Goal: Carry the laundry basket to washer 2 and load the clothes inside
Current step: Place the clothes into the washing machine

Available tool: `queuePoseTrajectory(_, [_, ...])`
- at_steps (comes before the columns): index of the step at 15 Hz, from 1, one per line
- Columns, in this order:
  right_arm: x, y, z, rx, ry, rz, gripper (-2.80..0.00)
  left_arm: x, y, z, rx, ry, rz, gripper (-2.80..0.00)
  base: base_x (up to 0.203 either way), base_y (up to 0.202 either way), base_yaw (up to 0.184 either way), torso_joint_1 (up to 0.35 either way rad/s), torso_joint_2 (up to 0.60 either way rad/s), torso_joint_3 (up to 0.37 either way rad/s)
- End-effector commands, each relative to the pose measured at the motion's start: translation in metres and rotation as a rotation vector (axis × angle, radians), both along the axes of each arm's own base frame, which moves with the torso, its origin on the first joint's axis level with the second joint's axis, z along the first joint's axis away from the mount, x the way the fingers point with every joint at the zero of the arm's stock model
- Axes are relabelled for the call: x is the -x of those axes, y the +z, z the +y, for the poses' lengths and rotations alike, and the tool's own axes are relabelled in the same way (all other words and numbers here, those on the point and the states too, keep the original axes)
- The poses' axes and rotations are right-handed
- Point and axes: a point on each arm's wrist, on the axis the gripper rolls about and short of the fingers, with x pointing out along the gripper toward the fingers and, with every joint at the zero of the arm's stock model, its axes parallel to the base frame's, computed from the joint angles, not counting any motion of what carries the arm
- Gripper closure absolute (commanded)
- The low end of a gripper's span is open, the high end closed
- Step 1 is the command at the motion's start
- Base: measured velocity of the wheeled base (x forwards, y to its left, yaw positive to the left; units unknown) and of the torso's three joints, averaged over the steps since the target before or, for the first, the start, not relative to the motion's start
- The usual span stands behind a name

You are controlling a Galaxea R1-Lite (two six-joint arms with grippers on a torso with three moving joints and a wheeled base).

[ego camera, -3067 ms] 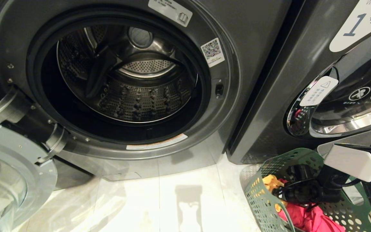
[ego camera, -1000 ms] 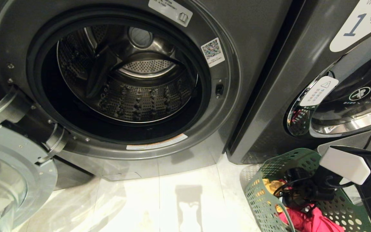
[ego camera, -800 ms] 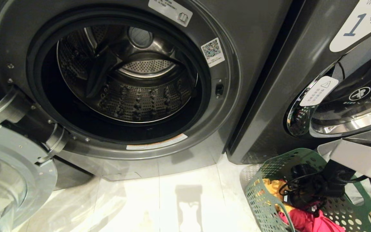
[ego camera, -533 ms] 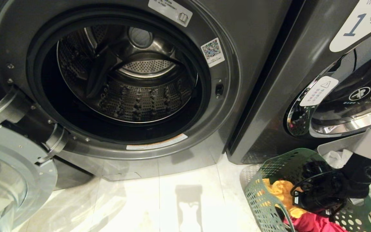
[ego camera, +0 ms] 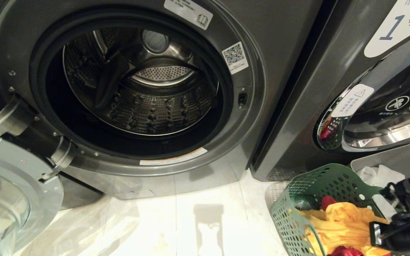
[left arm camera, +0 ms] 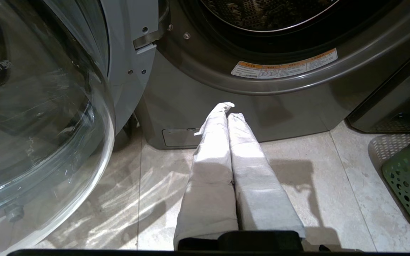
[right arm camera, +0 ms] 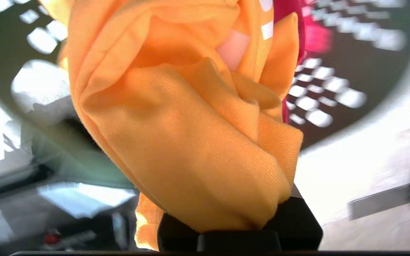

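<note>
Washer 2 stands open in front of me, its number label out of view and its steel drum empty. The green laundry basket sits on the floor at the lower right, also seen in the left wrist view. My right gripper hangs over the basket, shut on the yellow garment, which bunches over its fingers in the right wrist view. A pinkish-red garment lies under it. My left gripper is shut and empty, low over the tiles before the washer.
The washer's glass door is swung open at the left. The machine labelled 1 stands at the right with its door closed. A grey bin holding white bags sits behind the basket. Pale floor tiles lie between door and basket.
My right arm has drawn back toward the lower right, pulling the yellow garment up out of the basket. Its white forearm cover has left the view. The left arm has stayed still.
</note>
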Motion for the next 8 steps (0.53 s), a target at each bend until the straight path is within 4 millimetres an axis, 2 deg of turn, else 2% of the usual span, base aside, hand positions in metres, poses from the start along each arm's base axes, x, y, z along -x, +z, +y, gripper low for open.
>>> queuePoseTrajectory(1, [0.061, 0.056, 0.008, 0.065, 0.002, -0.232, 0.0, -0.003, -0.011, 0.0, 0.001, 0.002, 0.04, 0.0, 0.0, 0.0, 0.0, 0.0, 0.0, 0.0])
queuePoseTrajectory(4, [0.12, 0.098, 0.016, 0.147, 0.023, -0.352, 0.0, -0.003, -0.011, 0.0, 0.001, 0.001, 0.039, 0.0, 0.0, 0.0, 0.0, 0.0, 0.0, 0.0])
queuePoseTrajectory(6, [0.16, 0.136, 0.021, 0.23, 0.07, -0.441, 0.0, -0.003, -0.011, 0.0, 0.001, 0.0, 0.04, 0.0, 0.0, 0.0, 0.0, 0.0, 0.0, 0.0])
queuePoseTrajectory(8, [0.198, 0.164, 0.027, 0.332, 0.137, -0.502, 0.0, -0.003, -0.011, 0.0, 0.001, 0.002, 0.04, 0.0, 0.0, 0.0, 0.0, 0.0, 0.0, 0.0])
